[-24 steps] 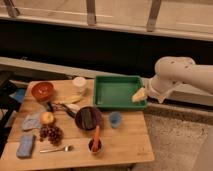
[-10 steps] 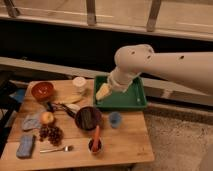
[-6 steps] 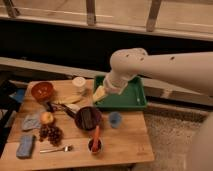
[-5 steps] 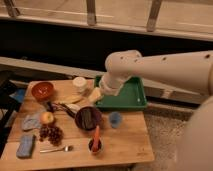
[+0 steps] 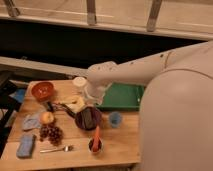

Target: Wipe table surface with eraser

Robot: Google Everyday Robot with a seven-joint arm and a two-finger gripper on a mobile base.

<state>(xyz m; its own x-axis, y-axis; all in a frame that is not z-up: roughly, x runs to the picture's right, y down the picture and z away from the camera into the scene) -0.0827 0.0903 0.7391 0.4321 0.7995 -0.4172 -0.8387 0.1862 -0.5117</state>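
In the camera view, a light tan wooden plank table surface (image 5: 120, 146) with many small things on it. Near the middle, a round dark purple bowl (image 5: 99, 120), and inside it the small dark grey block eraser (image 5: 85, 119). Just up and left of that bowl, the pale two-finger gripper (image 5: 75, 104) at the end of the big white arm (image 5: 150, 70), over the table. Spread wide open, nothing held. Behind the arm, a green plastic tray (image 5: 125, 97). Far left, a light blue sponge (image 5: 25, 146) and a blue-grey cloth (image 5: 31, 121), well apart from the eraser.
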